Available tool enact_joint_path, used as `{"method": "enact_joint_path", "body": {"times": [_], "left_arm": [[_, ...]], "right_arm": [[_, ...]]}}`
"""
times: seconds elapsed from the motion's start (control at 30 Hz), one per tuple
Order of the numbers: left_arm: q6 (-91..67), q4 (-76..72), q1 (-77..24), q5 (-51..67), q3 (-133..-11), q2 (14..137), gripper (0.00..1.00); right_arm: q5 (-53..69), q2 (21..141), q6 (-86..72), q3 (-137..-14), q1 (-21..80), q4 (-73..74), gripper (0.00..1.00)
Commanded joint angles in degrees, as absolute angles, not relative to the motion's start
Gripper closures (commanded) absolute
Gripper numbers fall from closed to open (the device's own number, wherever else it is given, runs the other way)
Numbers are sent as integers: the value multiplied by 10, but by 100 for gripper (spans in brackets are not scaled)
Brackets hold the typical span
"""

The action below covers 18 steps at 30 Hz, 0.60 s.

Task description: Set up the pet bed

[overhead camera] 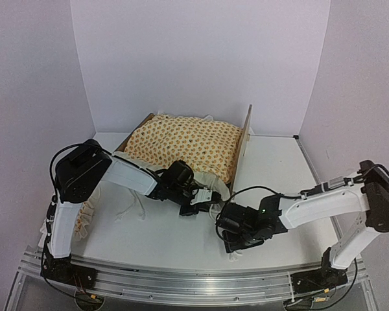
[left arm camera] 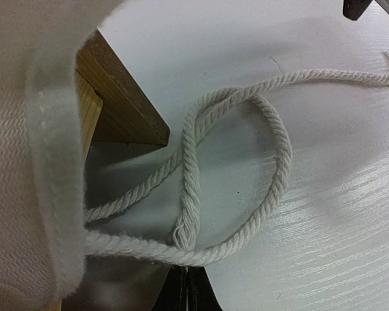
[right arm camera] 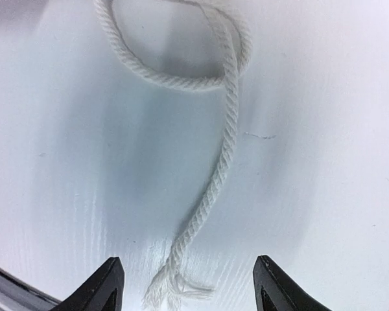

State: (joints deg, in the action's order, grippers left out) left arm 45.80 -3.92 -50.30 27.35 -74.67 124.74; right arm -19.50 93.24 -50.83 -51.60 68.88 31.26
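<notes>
Three plain pale walls box in the scene. The back wall rises well beyond the left hand and the right hand. A side wall stands far out to the left of the left hand, and a second side wall far out to the right of the right hand. All carry a faint lilac cast under soft, even light. Beneath both hands lies a white surface with a fine grain. It shows a bright sheen just right of the left hand and a soft grey shadow ahead of the right hand. Nearer than both hands, a ribbed aluminium rail runs along the surface's near edge.
</notes>
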Motion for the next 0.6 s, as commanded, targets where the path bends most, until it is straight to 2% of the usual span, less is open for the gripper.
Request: {"method": "enact_joint_path", "body": {"times": [0.0, 0.1, 0.23, 0.27, 0.4, 0.57], "left_arm": [[441, -31, -501, 268, -772, 1218, 100], [437, -25, -501, 262, -776, 1218, 100], [437, -8, -497, 259, -778, 1210, 100], [436, 0, -496, 258, -780, 1208, 100], [429, 57, -489, 236, -798, 1198, 100], [418, 120, -467, 223, -792, 1174, 100]], "right_arm": [[-189, 980, -559, -557, 703, 329, 36], [-182, 999, -599, -518, 703, 317, 52], [-177, 999, -584, -501, 703, 295, 94], [-177, 997, -567, -510, 701, 296, 100], [-187, 959, -506, -560, 666, 330, 100], [-273, 884, -398, -694, 637, 418, 100]]}}
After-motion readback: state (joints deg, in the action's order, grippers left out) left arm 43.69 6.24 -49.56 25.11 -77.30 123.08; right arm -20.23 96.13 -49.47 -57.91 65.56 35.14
